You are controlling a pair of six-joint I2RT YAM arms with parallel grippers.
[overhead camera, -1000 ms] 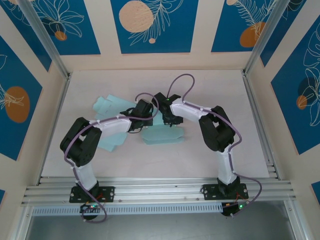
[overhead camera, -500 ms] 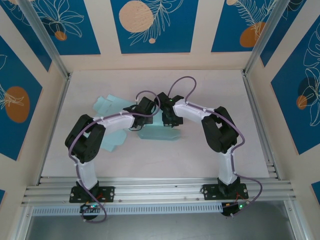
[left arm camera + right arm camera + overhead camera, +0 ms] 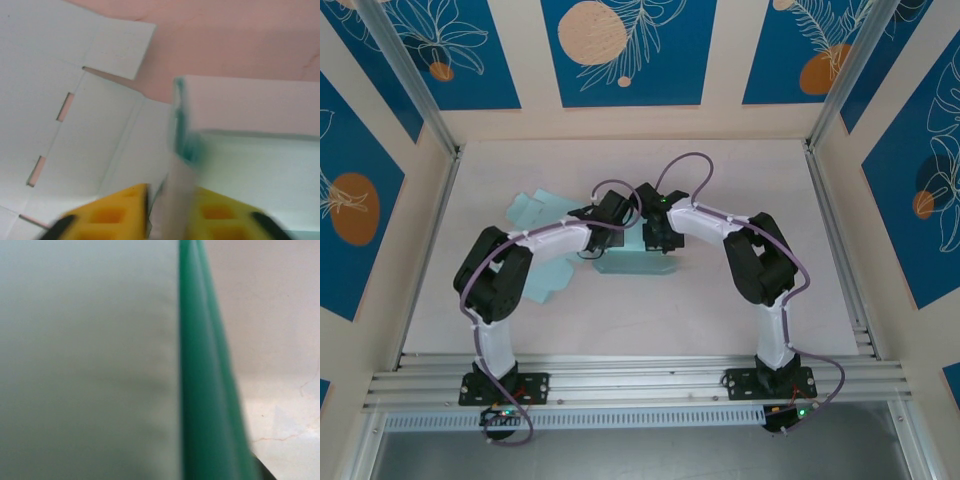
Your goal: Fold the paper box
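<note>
The paper box [image 3: 635, 265] is a pale mint sheet, part folded, at the table's middle. Its flat flaps [image 3: 535, 213] spread to the left. My left gripper [image 3: 612, 225] is at the box's left end. In the left wrist view its yellow fingers [image 3: 120, 210] stand apart, and an upright flap [image 3: 175, 165] rises between them; left gripper [image 3: 170, 192] open. My right gripper [image 3: 656, 235] is at the box's right end. The right wrist view has a pale panel [image 3: 90, 365] and its green edge [image 3: 200, 390] very close, hiding the fingers.
The pink table top [image 3: 720, 190] lies bare to the right and behind the arms. Metal rails [image 3: 835, 240] and patterned walls close it in on three sides. A slotted flat panel [image 3: 55, 115] lies under my left gripper.
The folded panel looks narrower from above and has shifted slightly back. My left gripper has moved a little back and its jaws have come apart. The right gripper has barely moved.
</note>
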